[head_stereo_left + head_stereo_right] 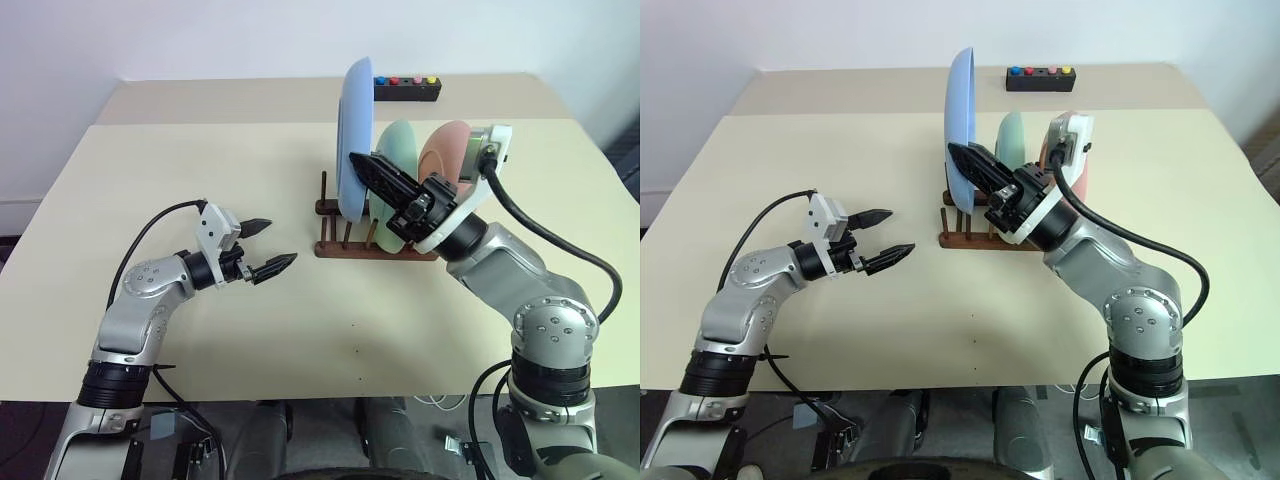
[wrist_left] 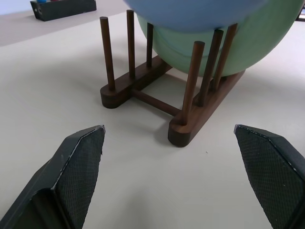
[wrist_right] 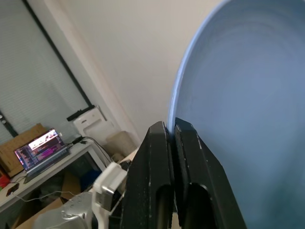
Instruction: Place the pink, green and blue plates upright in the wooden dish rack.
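The two head views look forward and down over the table point(image 1: 200, 180) from just above the near edge, sharing the whole tabletop, both arms and the wooden dish rack point(image 1: 375, 245). The left wrist view sits low near the table surface, facing the rack's left end close up. The right wrist view looks upward along the blue plate point(image 3: 248, 95) at very close range toward the room's wall.

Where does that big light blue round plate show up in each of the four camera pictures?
Left eye view: light blue round plate stands on edge above the dark wooden peg rack, clamped by the right pincer.
Right eye view: upper centre, same grip.
Left wrist view: along the upper edge, above the mint green plate.
Right wrist view: the right half.
Shared landmark: the rack.
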Motion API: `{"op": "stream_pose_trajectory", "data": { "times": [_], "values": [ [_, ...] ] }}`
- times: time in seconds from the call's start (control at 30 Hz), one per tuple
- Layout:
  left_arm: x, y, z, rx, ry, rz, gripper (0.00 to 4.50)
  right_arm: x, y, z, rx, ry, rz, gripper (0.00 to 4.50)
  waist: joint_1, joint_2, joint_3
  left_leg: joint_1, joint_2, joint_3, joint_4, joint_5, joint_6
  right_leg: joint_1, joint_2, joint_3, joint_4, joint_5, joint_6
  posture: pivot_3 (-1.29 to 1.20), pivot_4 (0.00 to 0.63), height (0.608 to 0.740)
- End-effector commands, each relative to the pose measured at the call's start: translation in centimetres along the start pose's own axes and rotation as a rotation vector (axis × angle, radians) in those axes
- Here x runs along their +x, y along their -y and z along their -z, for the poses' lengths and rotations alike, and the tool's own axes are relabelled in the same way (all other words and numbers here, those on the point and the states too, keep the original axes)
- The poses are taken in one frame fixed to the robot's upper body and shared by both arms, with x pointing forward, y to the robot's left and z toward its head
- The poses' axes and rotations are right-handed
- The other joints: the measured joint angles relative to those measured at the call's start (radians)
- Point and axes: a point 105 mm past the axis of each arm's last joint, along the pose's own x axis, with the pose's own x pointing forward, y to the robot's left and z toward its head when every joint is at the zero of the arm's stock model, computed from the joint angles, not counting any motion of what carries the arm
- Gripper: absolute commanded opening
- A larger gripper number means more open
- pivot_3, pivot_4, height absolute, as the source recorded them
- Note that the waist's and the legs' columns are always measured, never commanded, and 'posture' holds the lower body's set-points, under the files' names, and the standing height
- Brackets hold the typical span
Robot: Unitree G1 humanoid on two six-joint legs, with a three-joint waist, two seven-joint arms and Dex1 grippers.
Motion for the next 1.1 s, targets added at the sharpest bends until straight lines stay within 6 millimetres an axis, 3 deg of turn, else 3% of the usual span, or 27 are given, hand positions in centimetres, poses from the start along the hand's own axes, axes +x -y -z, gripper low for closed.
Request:
{"op": "stream_pose_trajectory", "data": {
  "times": [0.03,0.37,0.97,1.1],
  "values": [
    [0.0,0.2,-0.9,0.032,0.025,0.01,4.5,0.1,-1.1,-0.2,0.009,0.011,-0.059,0.02,0.0,0.0,0.0,0.0,0.0,0.0,0.0,0.0,0.0,0.0,0.0,0.0,0.0,0.0,0.0,0.0,0.15,0.74],
    [0.0,0.3,-1.0,0.033,0.027,0.01,4.5,0.1,-2.9,-0.8,-0.013,0.04,-0.162,0.02,0.0,0.0,0.0,0.0,0.0,0.0,0.0,0.0,0.0,0.0,0.0,0.0,0.0,0.0,0.0,0.0,0.15,0.74],
    [0.1,0.4,-0.9,0.034,0.027,0.015,4.5,0.3,-0.7,0.0,0.082,0.038,-0.061,0.02,0.0,0.0,0.0,0.0,0.0,0.0,0.0,0.0,0.0,0.0,0.0,0.0,0.0,0.0,0.0,0.0,0.15,0.74],
    [0.1,0.4,-1.0,0.035,0.028,0.014,4.5,0.3,-0.8,0.0,0.082,0.041,-0.064,1.36,0.0,0.0,0.0,0.0,0.0,0.0,0.0,0.0,0.0,0.0,0.0,0.0,0.0,0.0,0.0,0.0,0.15,0.74]
  ]
}}
